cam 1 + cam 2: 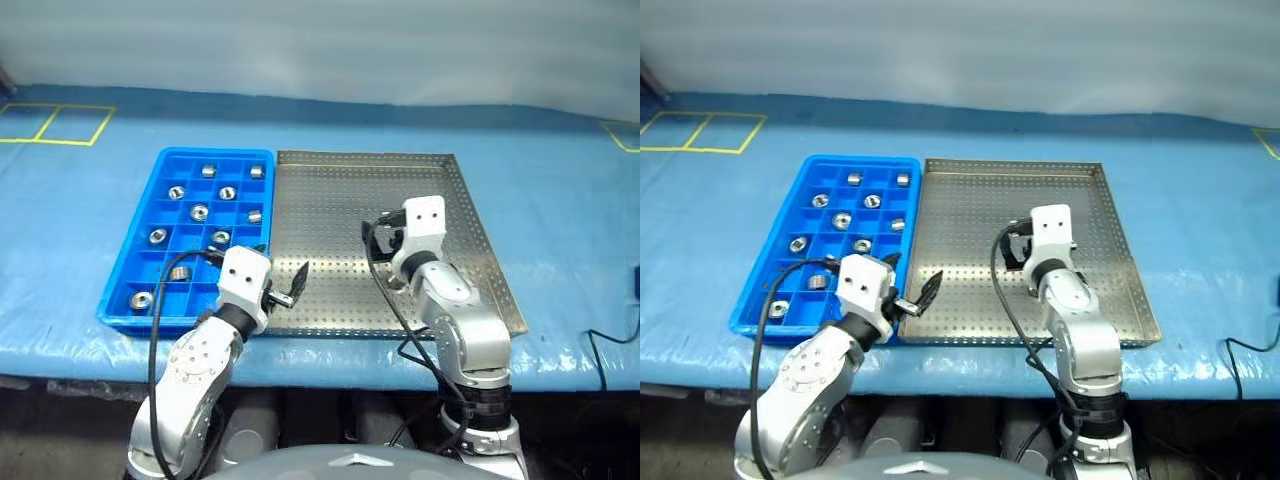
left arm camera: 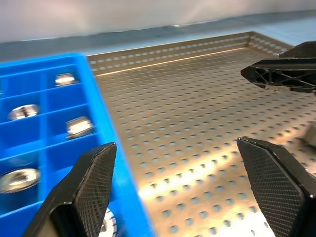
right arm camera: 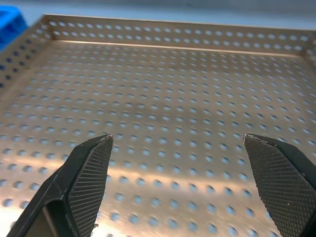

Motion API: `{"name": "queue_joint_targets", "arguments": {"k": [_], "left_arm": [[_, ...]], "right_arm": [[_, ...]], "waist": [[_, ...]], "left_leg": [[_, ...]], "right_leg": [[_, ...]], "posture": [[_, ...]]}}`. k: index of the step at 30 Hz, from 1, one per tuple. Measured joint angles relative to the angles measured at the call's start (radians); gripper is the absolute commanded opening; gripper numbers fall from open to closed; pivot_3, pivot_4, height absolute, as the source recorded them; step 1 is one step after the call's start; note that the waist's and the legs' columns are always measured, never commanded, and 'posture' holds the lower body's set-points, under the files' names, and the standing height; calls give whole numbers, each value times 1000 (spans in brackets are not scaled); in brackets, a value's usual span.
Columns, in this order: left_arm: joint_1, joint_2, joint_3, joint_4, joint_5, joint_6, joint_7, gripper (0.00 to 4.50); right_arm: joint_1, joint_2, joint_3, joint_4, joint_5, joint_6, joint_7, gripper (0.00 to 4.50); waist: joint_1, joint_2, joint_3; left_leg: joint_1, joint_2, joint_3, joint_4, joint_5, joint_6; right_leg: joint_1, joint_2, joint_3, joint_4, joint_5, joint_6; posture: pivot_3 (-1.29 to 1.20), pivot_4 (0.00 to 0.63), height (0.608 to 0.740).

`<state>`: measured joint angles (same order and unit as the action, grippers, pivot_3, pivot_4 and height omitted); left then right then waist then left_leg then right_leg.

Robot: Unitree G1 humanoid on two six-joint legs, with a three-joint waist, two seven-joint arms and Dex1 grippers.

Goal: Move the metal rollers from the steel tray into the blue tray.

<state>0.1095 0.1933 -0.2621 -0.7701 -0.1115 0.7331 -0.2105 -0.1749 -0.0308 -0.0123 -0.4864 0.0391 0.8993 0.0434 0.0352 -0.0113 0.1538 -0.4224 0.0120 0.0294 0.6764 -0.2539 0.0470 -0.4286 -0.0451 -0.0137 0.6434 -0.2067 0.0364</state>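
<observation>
Blue cloth [image 1: 560, 200] covers the table, and on it the steel tray [image 1: 330, 250] lies with its long side touching the blue tray [image 1: 150, 215] on the robot's left. Metal rollers [image 1: 199, 212] sit one to a compartment in the blue tray, eleven visible, while the visible perforated floor of the steel tray holds none. The right gripper [image 3: 180, 173] hangs over the steel tray with its fingers spread wide and holding nothing, and the left gripper [image 2: 177, 182], equally wide and unladen, hangs over the seam between the two trays at their near edge.
</observation>
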Motion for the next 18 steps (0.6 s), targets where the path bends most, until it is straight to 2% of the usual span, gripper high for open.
{"name": "queue_joint_targets", "arguments": {"k": [6, 11, 18], "left_arm": [[-40, 31, -29, 23, -23, 9, -41, 4277], [-56, 43, -42, 25, -26, 19, -53, 4277], [-64, 48, -56, 27, -26, 22, -54, 4277]], "right_arm": [[67, 42, 6, -40, 6, 31, -30, 4470], [101, 60, 35, -48, 8, 39, -36, 4470], [125, 64, 44, 57, 9, 8, -34, 4470]], "waist": [[-44, 0, 0], [-50, 0, 0], [-47, 0, 0]], "left_leg": [[4, 2, 2, 0, 0, 0], [5, 2, 3, 0, 0, 0], [5, 2, 3, 0, 0, 0]], "right_leg": [[2, 2, 2, 1, -3, 4], [2, 1, 4, 1, -3, 5], [2, 1, 4, 1, -2, 4]], "posture": [[-11, 150, 740], [-16, 150, 740], [9, 150, 740]]}}
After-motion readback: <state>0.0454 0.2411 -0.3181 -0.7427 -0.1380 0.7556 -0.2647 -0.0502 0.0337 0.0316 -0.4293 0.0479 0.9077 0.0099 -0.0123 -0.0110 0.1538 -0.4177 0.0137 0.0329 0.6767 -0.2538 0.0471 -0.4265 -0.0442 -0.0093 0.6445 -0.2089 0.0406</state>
